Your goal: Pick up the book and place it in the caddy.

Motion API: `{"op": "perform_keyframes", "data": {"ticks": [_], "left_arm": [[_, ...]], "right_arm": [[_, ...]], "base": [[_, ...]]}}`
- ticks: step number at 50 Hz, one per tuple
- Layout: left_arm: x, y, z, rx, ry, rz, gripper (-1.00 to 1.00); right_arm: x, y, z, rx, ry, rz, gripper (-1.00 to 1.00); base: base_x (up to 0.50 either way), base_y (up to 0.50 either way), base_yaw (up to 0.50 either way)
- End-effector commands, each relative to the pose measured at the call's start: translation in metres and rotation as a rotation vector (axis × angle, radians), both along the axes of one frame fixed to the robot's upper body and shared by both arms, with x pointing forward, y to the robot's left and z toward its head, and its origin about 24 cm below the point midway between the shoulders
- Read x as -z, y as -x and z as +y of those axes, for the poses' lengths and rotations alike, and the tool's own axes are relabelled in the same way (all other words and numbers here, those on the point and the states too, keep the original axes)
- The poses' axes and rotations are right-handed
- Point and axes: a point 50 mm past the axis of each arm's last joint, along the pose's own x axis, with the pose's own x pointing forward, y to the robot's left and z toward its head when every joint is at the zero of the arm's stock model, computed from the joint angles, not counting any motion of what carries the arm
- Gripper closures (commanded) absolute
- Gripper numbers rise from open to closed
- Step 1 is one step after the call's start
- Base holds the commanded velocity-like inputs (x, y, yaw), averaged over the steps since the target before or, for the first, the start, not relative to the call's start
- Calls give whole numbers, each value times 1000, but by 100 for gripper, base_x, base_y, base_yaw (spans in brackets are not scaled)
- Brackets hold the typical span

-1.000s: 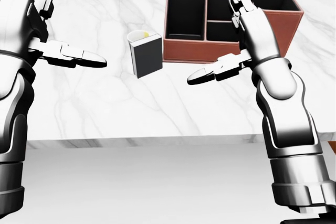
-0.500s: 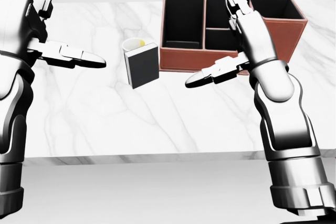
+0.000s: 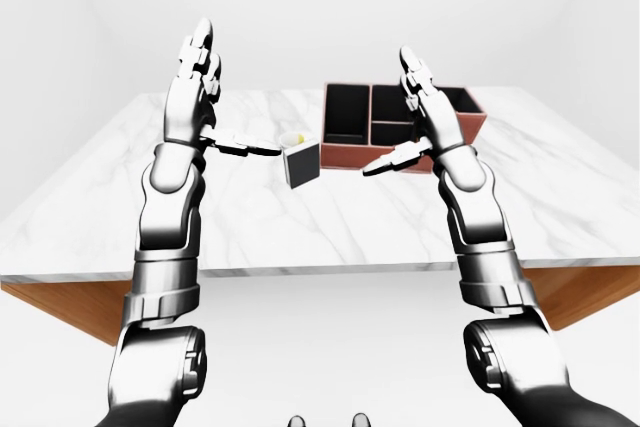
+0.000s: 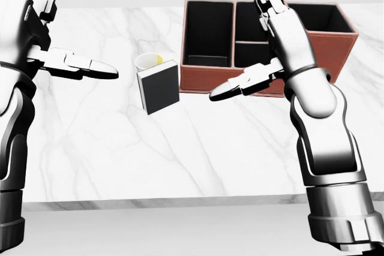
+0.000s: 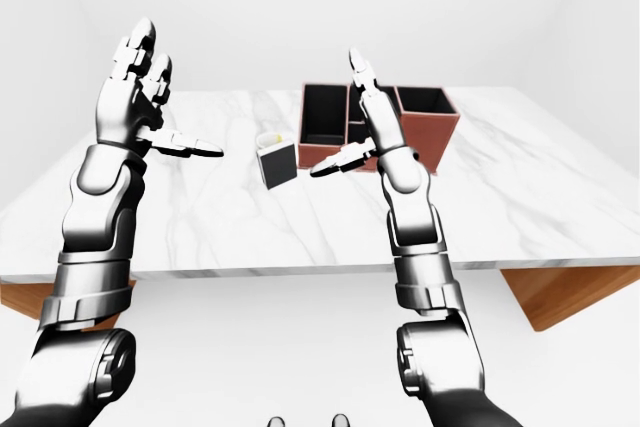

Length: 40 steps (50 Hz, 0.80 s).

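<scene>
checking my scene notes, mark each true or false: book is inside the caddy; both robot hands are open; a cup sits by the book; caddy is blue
1. The book is inside the caddy. False: it stands on the marble table, left of the caddy in the head view.
2. The left robot hand and right robot hand are open and hold nothing. True.
3. A cup sits right beside the book. True.
4. The caddy is blue. False: it is reddish brown with dark compartments.

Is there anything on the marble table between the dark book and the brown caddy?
Nothing visible. The upright dark book stands just left of the brown leather caddy, bare marble between. A small white cup sits behind the book, off that path.
</scene>
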Motion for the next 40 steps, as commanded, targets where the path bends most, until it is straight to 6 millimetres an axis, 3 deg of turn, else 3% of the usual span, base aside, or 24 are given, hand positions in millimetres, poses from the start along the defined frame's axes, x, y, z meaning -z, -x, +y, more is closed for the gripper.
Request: {"op": "perform_keyframes", "data": {"ticks": [1,40], "left_arm": [[0,2,0,1,0,-5,-100],[7,-4,2,-11,6,36,-100]], "right_arm": [[-3,4,3,-12,15,-21,-100],[11,-3,4,2,20,43,-100]], "base": [[18,0,0],[16,0,0]]}}
